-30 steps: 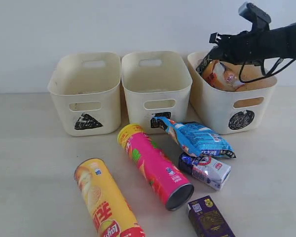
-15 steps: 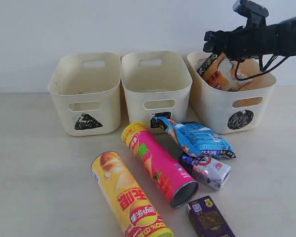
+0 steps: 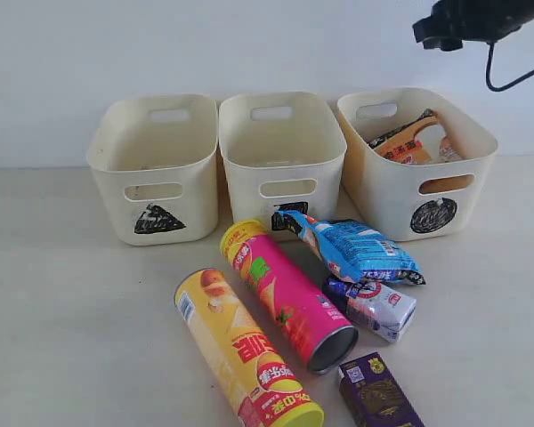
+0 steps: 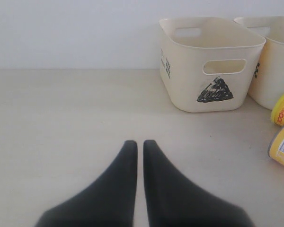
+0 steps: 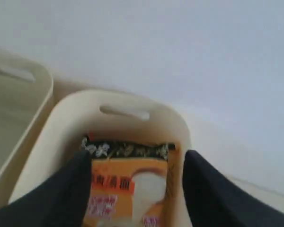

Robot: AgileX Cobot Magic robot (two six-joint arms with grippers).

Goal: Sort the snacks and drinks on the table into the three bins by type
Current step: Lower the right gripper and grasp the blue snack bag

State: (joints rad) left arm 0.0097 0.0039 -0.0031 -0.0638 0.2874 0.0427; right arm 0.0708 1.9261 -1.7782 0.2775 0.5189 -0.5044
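Yellow chip tube lies flat on the table, long axis diagonal, one end toward the bins, red-printed end toward the near edge. Pink chip tube lies just beside it, roughly parallel, yellow rim toward the square bin, dark round end facing near-right. Blue noodle packet is crinkly and lies flat, overlapping the white and blue carton, which is on its side. Dark purple carton with gold print sits at the near edge, cut off by the frame.

Orange noodle packet is inside the circle bin, tilted against the back wall. Triangle bin is at far left of the row.

Right gripper is high above the circle bin, fingers half open, holding nothing, packet below. Left gripper is well above bare table, fingertips pressed together, holding nothing, with the triangle bin ahead.
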